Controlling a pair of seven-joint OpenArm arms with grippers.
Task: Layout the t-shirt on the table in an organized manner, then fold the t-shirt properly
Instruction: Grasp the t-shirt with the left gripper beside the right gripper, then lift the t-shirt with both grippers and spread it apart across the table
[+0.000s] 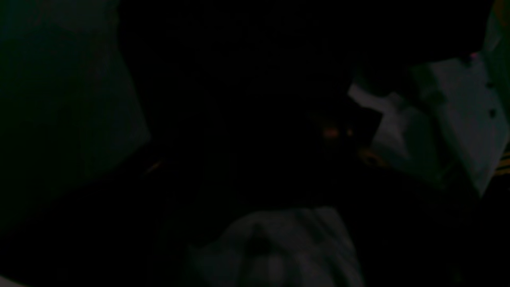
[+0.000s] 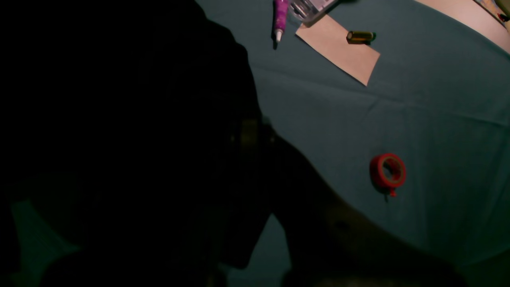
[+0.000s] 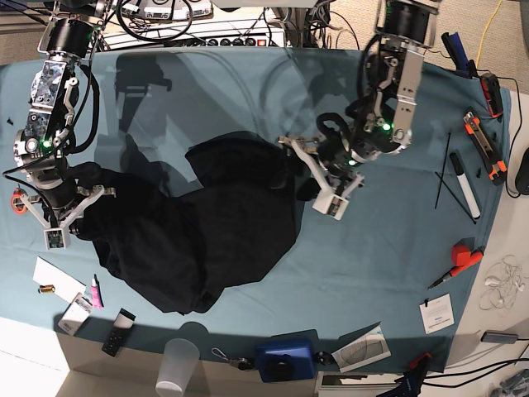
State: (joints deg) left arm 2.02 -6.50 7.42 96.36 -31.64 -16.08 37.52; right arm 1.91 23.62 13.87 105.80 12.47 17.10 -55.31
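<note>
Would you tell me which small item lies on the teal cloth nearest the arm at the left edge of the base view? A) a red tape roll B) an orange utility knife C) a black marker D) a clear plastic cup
A: the red tape roll sits on the table right beside the right gripper, which works at the t-shirt's edge.

My left wrist view is nearly black and blurry. My right wrist view is half dark. The base view is bright, with soft arm shadows on the counter [image 3: 248, 83].
</note>
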